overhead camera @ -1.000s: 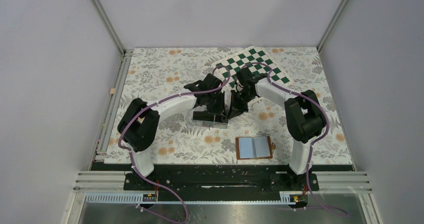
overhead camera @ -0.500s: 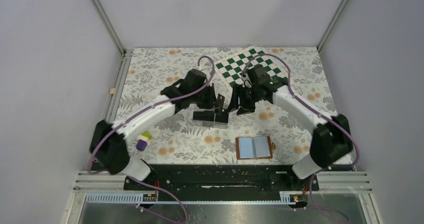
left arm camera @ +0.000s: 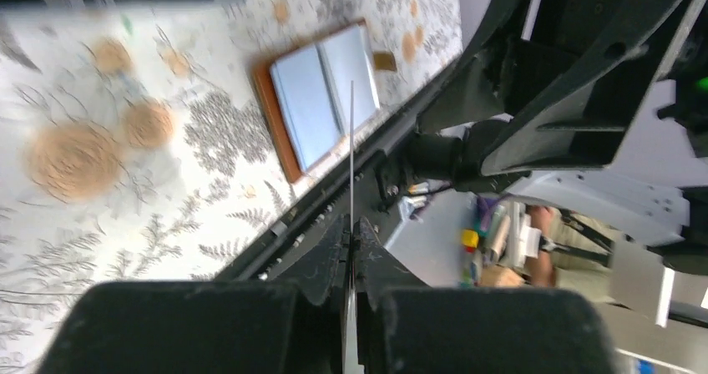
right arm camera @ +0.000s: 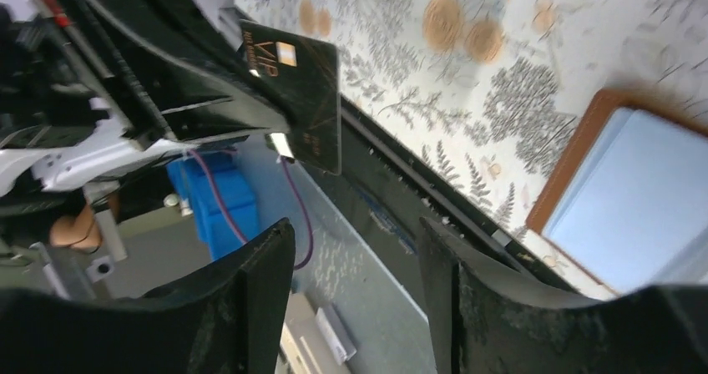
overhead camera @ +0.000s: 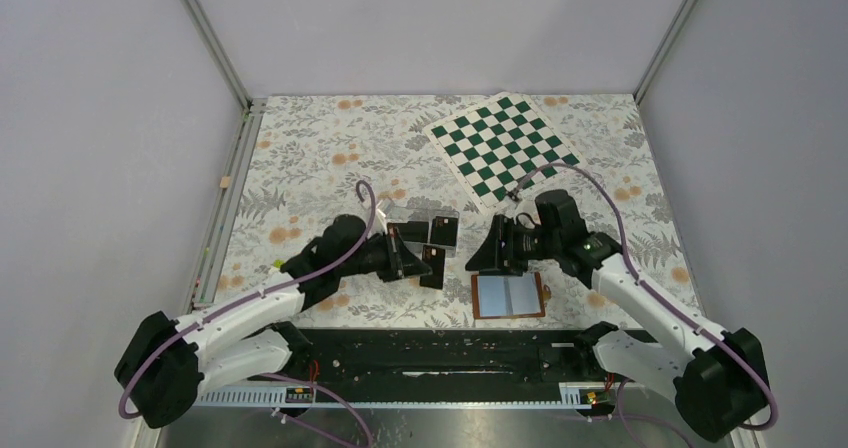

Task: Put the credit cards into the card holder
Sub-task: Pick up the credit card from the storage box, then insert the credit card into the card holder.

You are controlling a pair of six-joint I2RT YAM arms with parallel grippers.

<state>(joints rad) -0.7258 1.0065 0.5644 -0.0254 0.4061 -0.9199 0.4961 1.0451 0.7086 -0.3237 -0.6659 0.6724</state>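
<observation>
Card holder (overhead camera: 508, 295): lying open, pale sleeves up, at the near edge of the worktop (overhead camera: 300, 168). Just beyond it, left jaws clenched on one black credit card (right arm camera: 305, 90); right jaws released and empty, facing that card. Farther back: clear box (overhead camera: 418, 215), then chequered board (overhead camera: 505, 146).

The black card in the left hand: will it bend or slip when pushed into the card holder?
Probably stiff: the card stands out straight from the left hand, without sag. Likely light, being very thin edge-on. Held only by one edge, its smooth face might slip.
</observation>
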